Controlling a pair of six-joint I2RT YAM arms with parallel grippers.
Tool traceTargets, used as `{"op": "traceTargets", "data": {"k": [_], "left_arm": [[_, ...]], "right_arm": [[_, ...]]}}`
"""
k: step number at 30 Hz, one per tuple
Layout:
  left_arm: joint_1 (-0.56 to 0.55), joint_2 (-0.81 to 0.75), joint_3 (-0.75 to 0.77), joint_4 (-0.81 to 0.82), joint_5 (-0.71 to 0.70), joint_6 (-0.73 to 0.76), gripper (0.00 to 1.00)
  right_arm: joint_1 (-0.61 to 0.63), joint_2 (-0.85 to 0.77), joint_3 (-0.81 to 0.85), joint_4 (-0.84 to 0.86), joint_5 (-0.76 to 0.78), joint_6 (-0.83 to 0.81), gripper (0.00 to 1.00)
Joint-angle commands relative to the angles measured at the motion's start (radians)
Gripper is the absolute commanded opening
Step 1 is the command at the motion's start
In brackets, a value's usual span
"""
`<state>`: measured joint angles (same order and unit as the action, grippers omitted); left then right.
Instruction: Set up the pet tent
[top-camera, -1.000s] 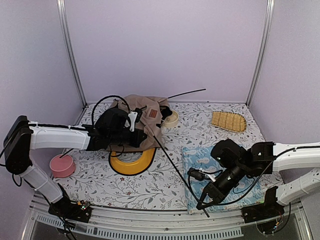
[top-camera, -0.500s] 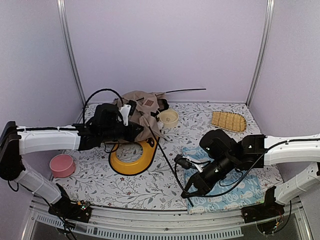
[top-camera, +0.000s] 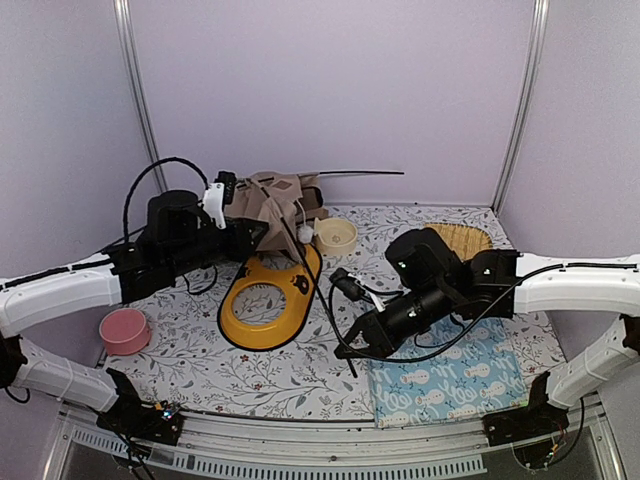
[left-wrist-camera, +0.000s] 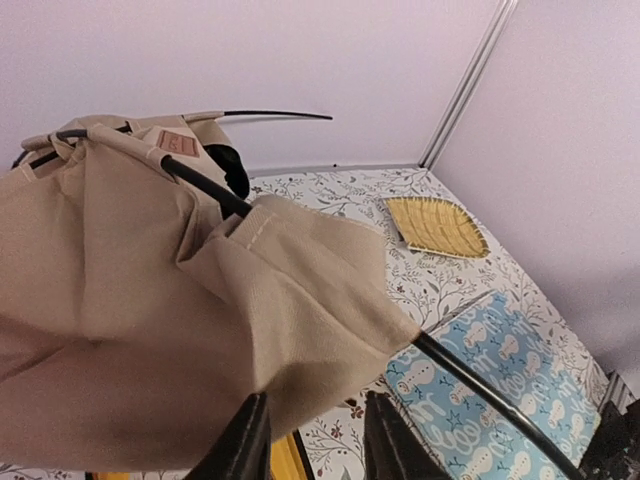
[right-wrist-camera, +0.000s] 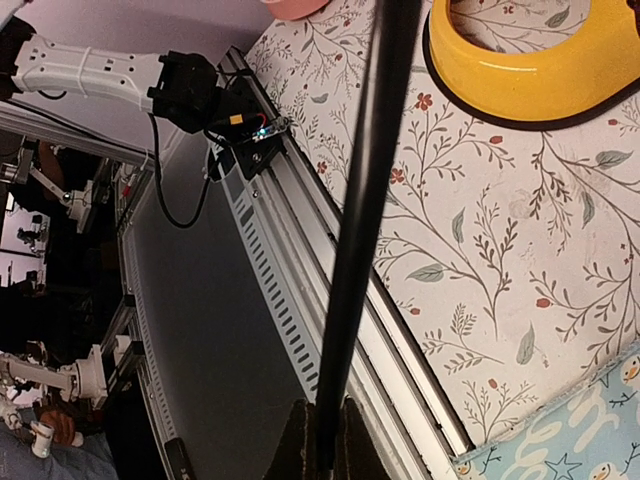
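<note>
A table (top-camera: 180, 370) with a floral print is standing inside pale lilac walls, a yellow bowl tray (top-camera: 270, 335) lying left of its middle. Nearer than that tray and to its right, a light blue mat (top-camera: 450, 375) is lying flat. Just right of the tray's near end, the right gripper (top-camera: 347, 352) is pinching its fingers tight on a thin black pole (right-wrist-camera: 365, 200), which is slanting up past the tray's right edge into the pet tent (top-camera: 280, 195). Left of the tray, a pink bowl (top-camera: 124, 330) is sitting. Over the tray's far end, the left gripper (left-wrist-camera: 315, 420) is holding its fingers apart at the beige fabric's lower hem; whether they are touching it is unclear. The tent is bunching in a crumpled heap beyond the tray, near the back wall. A cream bowl (top-camera: 335, 235) is sitting beyond the tray's far right end, and a woven straw dish (top-camera: 455, 238) is lying well right of the tray, partly behind the right arm.
</note>
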<state>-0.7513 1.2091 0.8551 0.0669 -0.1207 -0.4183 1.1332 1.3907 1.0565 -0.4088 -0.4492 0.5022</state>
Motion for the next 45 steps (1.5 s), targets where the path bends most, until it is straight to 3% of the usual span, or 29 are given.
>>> {"op": "traceTargets", "data": {"k": [1, 10, 18, 26, 36, 45], "left_arm": [[-0.003, -0.079, -0.013, -0.031, -0.007, -0.048, 0.37], [-0.007, -0.165, -0.183, 0.044, 0.051, -0.159, 0.44], [-0.008, -0.043, -0.294, 0.261, 0.109, -0.291, 0.53], [0.005, 0.125, -0.251, 0.353, 0.071, -0.241, 0.58], [0.061, 0.192, -0.243, 0.411, 0.082, -0.299, 0.59], [0.052, 0.200, -0.280, 0.524, 0.066, -0.139, 0.63]], "right_arm": [[-0.039, 0.023, 0.056, 0.102, 0.076, 0.006, 0.00], [-0.063, 0.073, 0.106, 0.106, 0.065, 0.021, 0.00], [-0.066, 0.114, 0.146, 0.108, 0.044, 0.030, 0.00], [-0.068, 0.134, 0.193, 0.104, 0.047, 0.035, 0.00], [-0.069, 0.133, 0.197, 0.111, 0.059, 0.035, 0.00], [-0.070, 0.140, 0.212, 0.114, 0.060, 0.036, 0.00]]}}
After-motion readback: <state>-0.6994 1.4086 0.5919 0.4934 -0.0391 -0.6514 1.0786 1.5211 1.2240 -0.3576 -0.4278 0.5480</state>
